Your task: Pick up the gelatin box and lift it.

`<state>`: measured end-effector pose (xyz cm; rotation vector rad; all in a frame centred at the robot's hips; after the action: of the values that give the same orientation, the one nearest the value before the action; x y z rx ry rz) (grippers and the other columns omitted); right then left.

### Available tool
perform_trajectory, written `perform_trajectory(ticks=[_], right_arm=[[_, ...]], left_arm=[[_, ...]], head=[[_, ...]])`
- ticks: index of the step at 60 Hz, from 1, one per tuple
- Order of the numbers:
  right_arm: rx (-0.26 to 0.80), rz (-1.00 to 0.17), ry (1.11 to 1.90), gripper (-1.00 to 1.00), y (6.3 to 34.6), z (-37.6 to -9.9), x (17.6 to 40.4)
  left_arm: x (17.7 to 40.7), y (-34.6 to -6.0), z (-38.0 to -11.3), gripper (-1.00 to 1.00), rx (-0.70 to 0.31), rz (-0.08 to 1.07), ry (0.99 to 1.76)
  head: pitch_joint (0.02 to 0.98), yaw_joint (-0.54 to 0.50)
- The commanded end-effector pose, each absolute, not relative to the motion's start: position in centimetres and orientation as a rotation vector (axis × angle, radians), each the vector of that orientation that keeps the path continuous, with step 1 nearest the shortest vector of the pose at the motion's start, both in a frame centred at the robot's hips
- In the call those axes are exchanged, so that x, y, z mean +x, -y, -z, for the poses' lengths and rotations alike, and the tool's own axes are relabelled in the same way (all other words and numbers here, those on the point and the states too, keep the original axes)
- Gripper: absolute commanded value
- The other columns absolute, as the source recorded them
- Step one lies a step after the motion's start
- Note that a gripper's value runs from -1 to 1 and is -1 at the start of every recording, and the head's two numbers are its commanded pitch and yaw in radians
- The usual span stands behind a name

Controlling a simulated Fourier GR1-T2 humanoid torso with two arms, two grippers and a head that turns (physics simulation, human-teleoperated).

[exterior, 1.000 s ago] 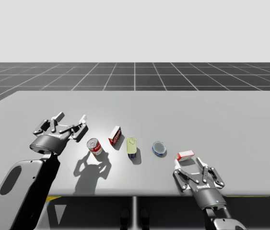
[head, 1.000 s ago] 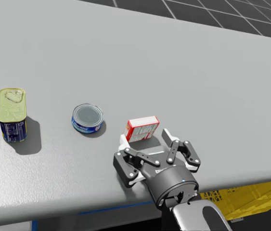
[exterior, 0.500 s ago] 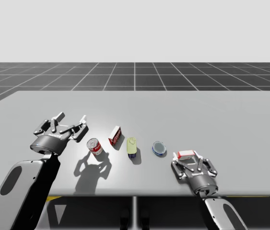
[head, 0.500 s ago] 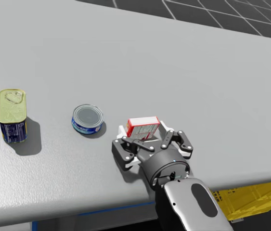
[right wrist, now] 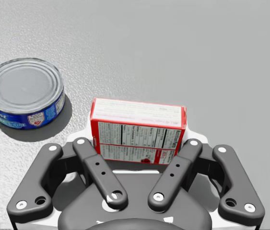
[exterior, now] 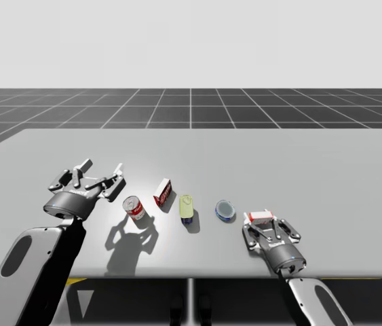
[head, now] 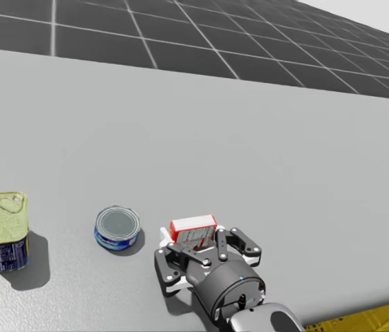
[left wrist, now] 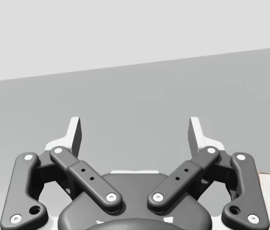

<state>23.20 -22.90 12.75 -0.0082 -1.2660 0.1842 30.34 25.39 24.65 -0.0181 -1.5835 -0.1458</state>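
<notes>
Red-and-white gelatin box (right wrist: 137, 124) sits near the front edge of the table (exterior: 326, 170), right of middle, just beside a flat blue can (right wrist: 24, 93). Your right gripper (right wrist: 138, 136) presses its fingers on the box's two ends, so the grasp looks made. Box seems down on the surface, lift not yet done. Left gripper (left wrist: 135, 134) hangs spread wide, holding nothing. Box panel shows fine print, not legible, and so does the can's label.
</notes>
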Motion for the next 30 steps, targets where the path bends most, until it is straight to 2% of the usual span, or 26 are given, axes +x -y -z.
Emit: perform_trajectory(ticks=[1,15,22,30], right_arm=[[-0.078,-0.1,1.222,1.0,23.4,-11.6,22.9],[-0.077,-0.104,1.225,1.0,23.4,-11.6,22.8],[-0.067,-0.11,1.236,1.0,23.4,-11.6,22.8],[-0.059,-0.112,1.313,1.0,23.2,-12.7,22.9]], left_arm=[[30.3,-25.4,-24.6,-1.0,-0.015,0.145,1.583],[30.3,-25.4,-24.6,-1.0,-0.014,0.145,1.581],[30.3,-25.4,-24.6,-1.0,-0.015,0.143,1.582],[30.3,-25.5,-24.6,-1.0,-0.017,0.142,1.582]], head=[[0.639,-0.42],[0.472,-0.43],[0.452,-0.43],[0.444,-0.44]])
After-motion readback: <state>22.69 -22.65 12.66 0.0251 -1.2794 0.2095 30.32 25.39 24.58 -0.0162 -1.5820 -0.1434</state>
